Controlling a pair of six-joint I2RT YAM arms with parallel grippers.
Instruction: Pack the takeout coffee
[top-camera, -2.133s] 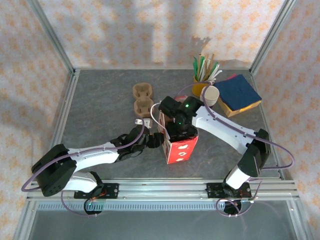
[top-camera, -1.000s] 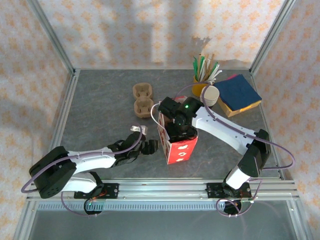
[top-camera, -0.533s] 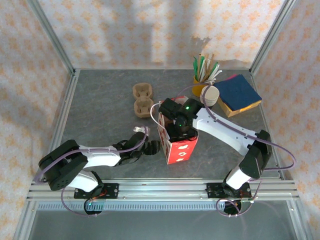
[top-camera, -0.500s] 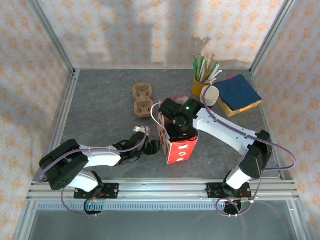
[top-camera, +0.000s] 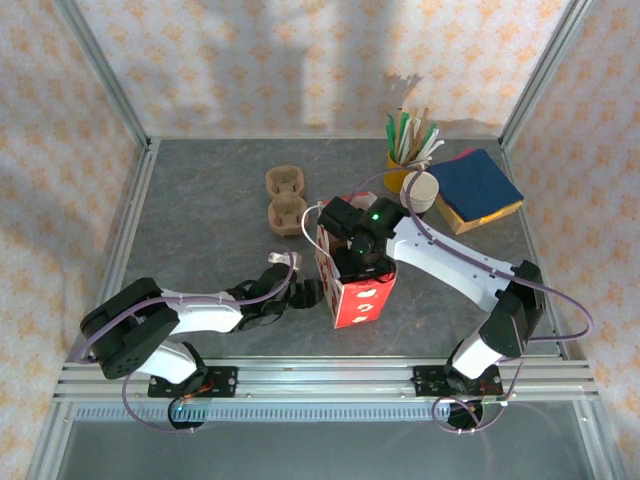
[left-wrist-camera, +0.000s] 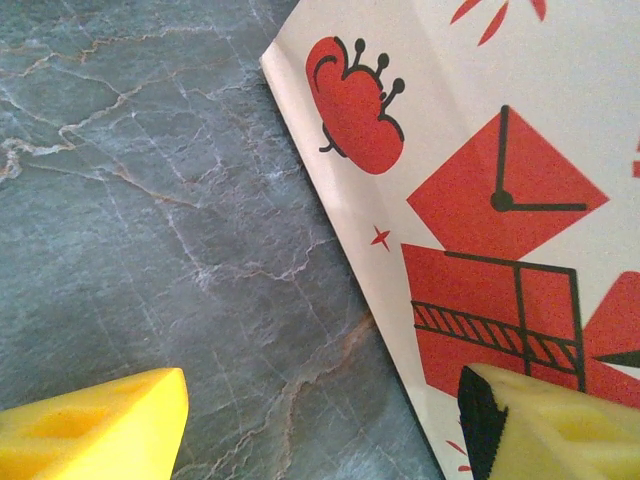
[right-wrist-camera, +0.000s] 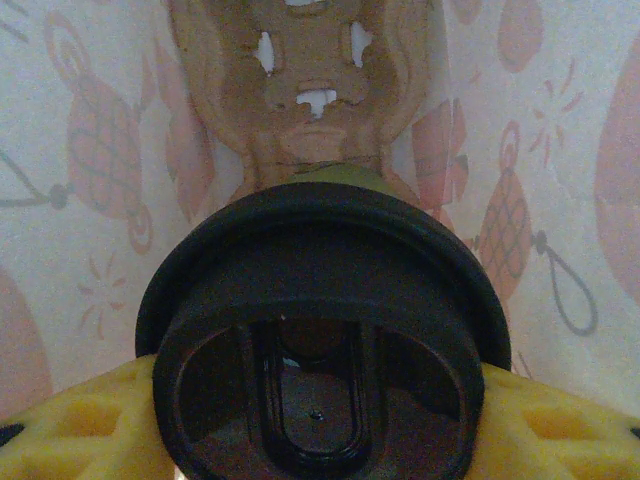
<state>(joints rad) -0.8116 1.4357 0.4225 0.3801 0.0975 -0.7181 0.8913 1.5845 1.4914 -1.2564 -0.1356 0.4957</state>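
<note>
Right hand (right-wrist-camera: 320, 440): reaching into bag (top-camera: 362, 297), clamped on takeout coffee (right-wrist-camera: 322, 300) (black lid uppermost).
Position of takeout coffee: inside bag.
Left hand (left-wrist-camera: 320, 425): just left of bag, fingers wide apart, empty.

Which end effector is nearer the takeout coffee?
Right. The right end effector grips the takeout coffee inside the paper bag; the left end effector sits open outside it.

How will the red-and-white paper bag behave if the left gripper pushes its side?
Paper bag probably dents: walls look thin, prints show through from inside. Likely slides or tips easily, standing upright on the smooth table. Right gripper inside, holding the lidded cup, may steady it.
</note>
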